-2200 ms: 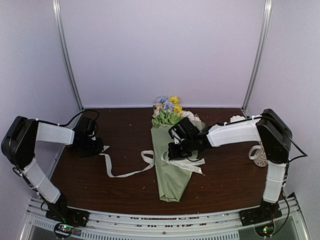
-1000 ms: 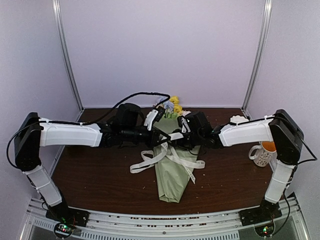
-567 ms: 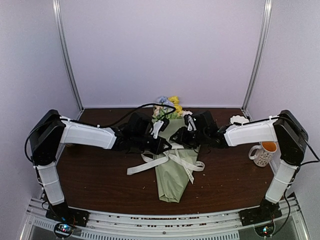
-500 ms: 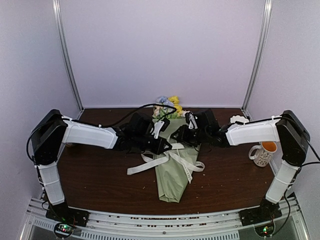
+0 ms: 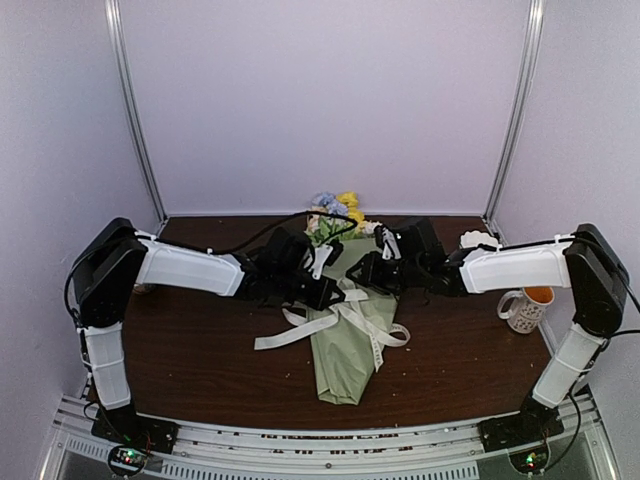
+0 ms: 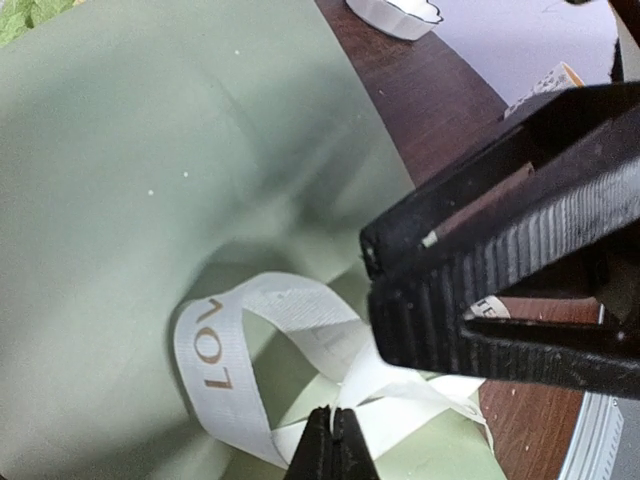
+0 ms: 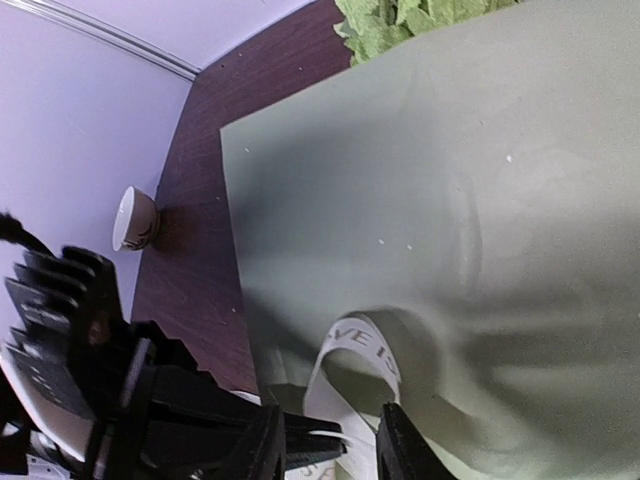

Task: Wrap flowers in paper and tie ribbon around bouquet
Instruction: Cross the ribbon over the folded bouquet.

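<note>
The bouquet lies on the table, its sage green paper (image 5: 348,340) tapering toward me and the flowers (image 5: 335,208) at the far end. The cream ribbon (image 5: 290,335) crosses over the paper in loops. My left gripper (image 5: 335,293) is shut, pinching a ribbon strand (image 6: 215,350) at its tips (image 6: 333,440) over the paper (image 6: 150,150). My right gripper (image 5: 362,280) faces it from the right. Its jaws stand apart (image 7: 332,445), with the left gripper's tips and a ribbon strand between them. A lettered ribbon loop (image 7: 365,345) rests on the paper (image 7: 450,200).
A patterned mug (image 5: 524,308) stands at the right edge beside the right arm. A white scalloped dish (image 5: 478,240) sits at the back right. A small cup (image 7: 133,217) sits on the table at the left side. Loose ribbon tails trail left of the bouquet.
The left arm has brought the ribbon from the table's left side over to the bouquet. Both grippers have risen above the paper.
</note>
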You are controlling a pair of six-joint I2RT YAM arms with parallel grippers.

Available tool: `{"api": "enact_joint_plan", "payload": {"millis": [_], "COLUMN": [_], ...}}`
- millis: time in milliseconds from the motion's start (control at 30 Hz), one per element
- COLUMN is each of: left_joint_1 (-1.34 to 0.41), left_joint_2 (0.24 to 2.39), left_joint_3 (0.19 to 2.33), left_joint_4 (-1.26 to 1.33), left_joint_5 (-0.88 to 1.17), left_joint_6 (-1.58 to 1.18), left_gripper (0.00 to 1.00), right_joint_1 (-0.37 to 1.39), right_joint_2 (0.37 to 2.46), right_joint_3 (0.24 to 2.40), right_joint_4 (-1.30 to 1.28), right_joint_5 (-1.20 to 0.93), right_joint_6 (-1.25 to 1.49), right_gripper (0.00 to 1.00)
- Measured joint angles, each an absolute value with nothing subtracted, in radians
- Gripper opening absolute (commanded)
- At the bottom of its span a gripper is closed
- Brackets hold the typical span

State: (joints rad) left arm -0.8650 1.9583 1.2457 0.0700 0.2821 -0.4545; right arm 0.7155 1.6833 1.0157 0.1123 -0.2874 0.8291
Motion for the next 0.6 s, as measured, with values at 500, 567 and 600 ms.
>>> {"api": "enact_joint_plan", "payload": {"millis": [500,567,600], "left_joint_1": [-0.865,-0.865,-0.865], "left_joint_2": [1.96,1.96,1.96], "left_joint_3": [1.252,1.252,1.252], "left_joint_4": [0.05,0.05,0.05], "left_joint_5": [0.272,0.272,0.272], "left_joint_6": [-0.439,-0.438,-0.437], "left_gripper": [0.0,0.0,0.0], "right_joint_1": [0.716,0.716,0.716], "right_joint_2": [1.617,1.629,1.634], "right_joint_3": [0.968,0.968,0.968], "right_joint_4": [-0.004,-0.006,-0.009], "right_joint_5": [-0.302,-0.31,-0.313], "right_joint_6": [0.732,0.729,0.728], "right_gripper": [0.34,0.35,0.36]}}
